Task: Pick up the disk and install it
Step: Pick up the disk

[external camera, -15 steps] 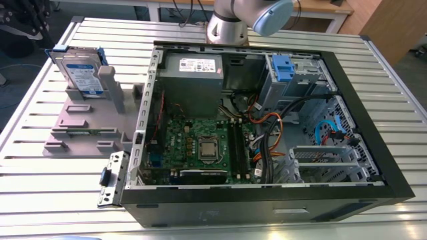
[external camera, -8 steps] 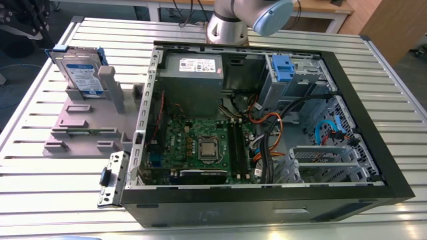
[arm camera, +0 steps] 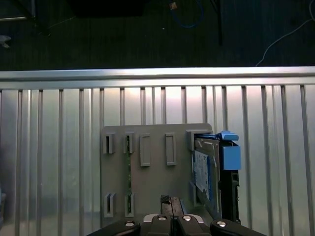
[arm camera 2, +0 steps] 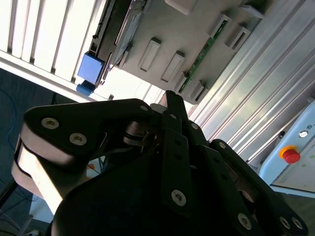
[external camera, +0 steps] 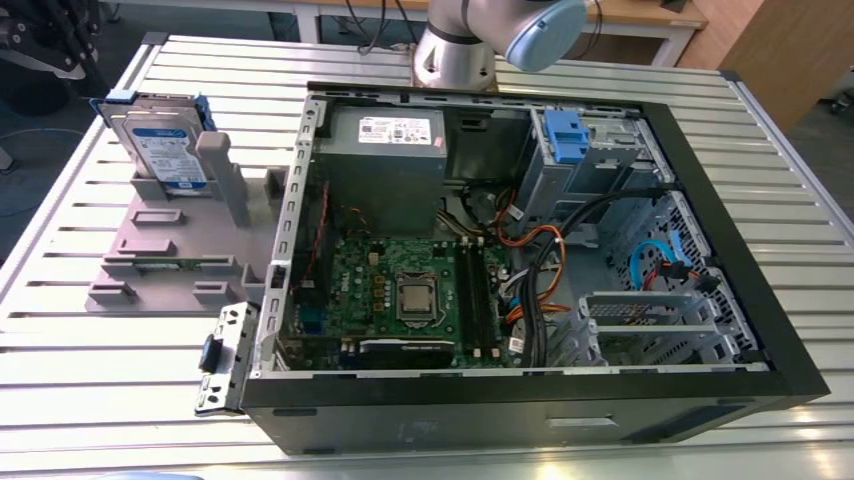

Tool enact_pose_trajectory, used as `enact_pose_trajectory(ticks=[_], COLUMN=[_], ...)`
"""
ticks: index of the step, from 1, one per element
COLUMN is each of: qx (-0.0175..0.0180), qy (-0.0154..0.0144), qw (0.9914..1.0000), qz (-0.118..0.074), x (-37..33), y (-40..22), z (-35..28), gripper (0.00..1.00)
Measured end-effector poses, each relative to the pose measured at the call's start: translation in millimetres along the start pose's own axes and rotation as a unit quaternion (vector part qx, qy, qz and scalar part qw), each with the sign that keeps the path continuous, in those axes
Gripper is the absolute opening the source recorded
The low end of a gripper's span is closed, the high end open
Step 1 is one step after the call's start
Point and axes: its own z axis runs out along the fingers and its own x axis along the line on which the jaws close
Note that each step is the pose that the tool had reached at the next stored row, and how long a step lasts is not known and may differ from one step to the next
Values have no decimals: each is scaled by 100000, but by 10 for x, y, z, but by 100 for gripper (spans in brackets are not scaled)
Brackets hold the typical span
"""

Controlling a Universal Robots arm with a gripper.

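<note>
Disk (external camera: 163, 148): on edge in grey holder (external camera: 150, 243), the exterior view's left.
Gripper (arm camera: 171, 200): pinched together, empty, disk just beside it.

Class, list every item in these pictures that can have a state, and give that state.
disk: standing on edge in the grey holder, not gripped.
computer case: lying on its side, open, inside exposed.
gripper: shut, holding nothing, apart from the disk.
</note>
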Motion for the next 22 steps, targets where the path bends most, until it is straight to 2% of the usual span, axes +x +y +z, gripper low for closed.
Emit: enact_pose_trajectory(ticks=[22], qx=[-18], qy=[33], qw=[99997], qz=[-727], x=[0], y=[0], z=[0], gripper=[11])
